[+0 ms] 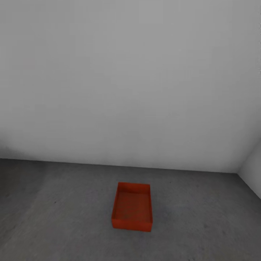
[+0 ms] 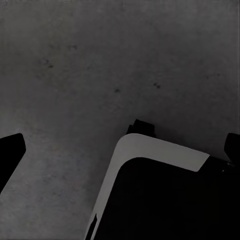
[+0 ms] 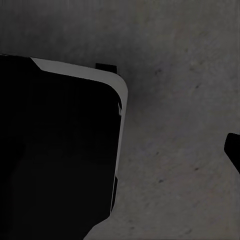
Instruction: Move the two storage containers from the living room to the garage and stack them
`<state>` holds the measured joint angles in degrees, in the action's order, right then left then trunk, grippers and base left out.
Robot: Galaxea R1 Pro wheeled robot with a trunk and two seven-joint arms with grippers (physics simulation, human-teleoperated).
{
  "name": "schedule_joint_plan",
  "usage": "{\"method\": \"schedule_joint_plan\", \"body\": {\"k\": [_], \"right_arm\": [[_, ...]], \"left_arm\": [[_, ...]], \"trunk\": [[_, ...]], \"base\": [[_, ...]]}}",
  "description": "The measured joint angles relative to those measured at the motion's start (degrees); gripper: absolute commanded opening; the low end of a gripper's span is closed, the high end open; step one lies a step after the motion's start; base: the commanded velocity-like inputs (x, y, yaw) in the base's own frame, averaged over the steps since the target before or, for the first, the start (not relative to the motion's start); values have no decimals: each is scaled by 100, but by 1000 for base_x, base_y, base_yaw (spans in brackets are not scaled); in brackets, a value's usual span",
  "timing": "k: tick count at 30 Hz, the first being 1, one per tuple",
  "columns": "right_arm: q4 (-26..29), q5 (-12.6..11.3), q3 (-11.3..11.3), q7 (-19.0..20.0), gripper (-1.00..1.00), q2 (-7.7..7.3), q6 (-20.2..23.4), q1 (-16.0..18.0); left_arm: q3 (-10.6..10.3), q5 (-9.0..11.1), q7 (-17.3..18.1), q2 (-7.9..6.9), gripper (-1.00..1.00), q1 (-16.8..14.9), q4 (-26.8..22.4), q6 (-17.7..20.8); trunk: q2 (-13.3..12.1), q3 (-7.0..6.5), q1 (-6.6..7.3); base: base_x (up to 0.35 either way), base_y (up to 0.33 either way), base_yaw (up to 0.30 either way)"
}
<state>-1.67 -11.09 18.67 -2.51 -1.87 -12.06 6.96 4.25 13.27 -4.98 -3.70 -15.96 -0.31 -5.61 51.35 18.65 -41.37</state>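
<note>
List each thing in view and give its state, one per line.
Storage container: upright on the floor, open top, empty, nothing stacked on it.
Floor: dark grey, rough, carries the container.
Left gripper: jaws spread, holding nothing, above the floor.
Right gripper: one dark fingertip at the picture's edge; state unclear.

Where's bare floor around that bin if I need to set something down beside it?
Grey floor lies bare on every side of the orange-red container: a wide patch to its left, another to its right up to the corner wall, a strip behind it before the back wall, and a strip in front. Nothing looks crowded; the container's inside looks empty.
</note>
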Motion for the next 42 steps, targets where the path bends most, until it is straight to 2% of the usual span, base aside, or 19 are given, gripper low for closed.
{"method": "schedule_joint_plan", "body": {"k": [42], "right_arm": [[0, 0, 0, 1, 100, 0, 1, 0]], "left_arm": [[0, 0, 0, 0, 100, 0, 0, 0]], "trunk": [[-1, -375, 0]], "base": [[0, 0, 0]]}}
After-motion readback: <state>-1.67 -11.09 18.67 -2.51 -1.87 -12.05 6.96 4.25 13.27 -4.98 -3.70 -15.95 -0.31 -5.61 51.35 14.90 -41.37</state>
